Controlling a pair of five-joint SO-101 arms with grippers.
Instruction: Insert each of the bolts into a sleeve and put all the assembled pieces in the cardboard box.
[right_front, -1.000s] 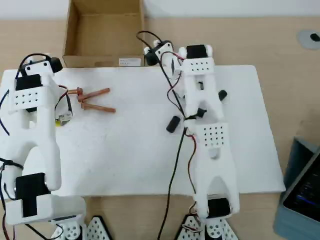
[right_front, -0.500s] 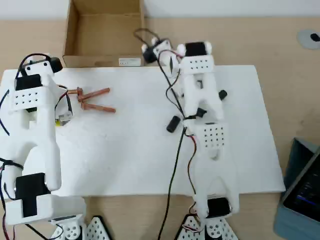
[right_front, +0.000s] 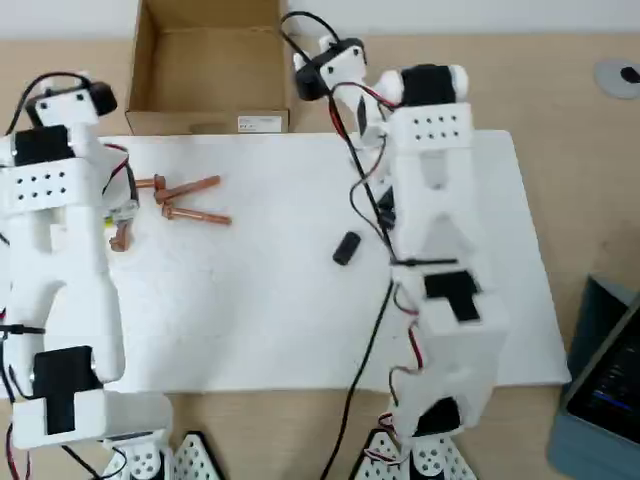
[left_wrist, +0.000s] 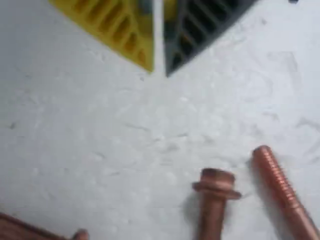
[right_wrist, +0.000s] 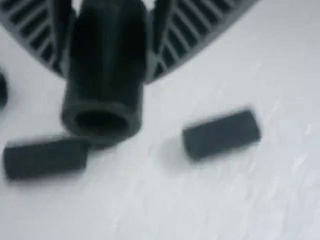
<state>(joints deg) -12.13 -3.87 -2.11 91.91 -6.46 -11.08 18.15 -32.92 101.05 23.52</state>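
Since the right tool (right_wrist: 107, 60) is clamped on a sleeve (right_wrist: 102, 100) over the desk (right_wrist: 225, 200), I'd spread the left tool (left_wrist: 159, 62), pinched together and empty, then grab the bolt (left_wrist: 215, 200) lying just beside it by the head, shank free for the bore

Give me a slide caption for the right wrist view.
Right claw grips a black sleeve, its open end in view; two loose sleeves lie on the white mat.

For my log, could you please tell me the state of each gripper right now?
Left gripper: closed, empty.
Right gripper: closed on a sleeve.
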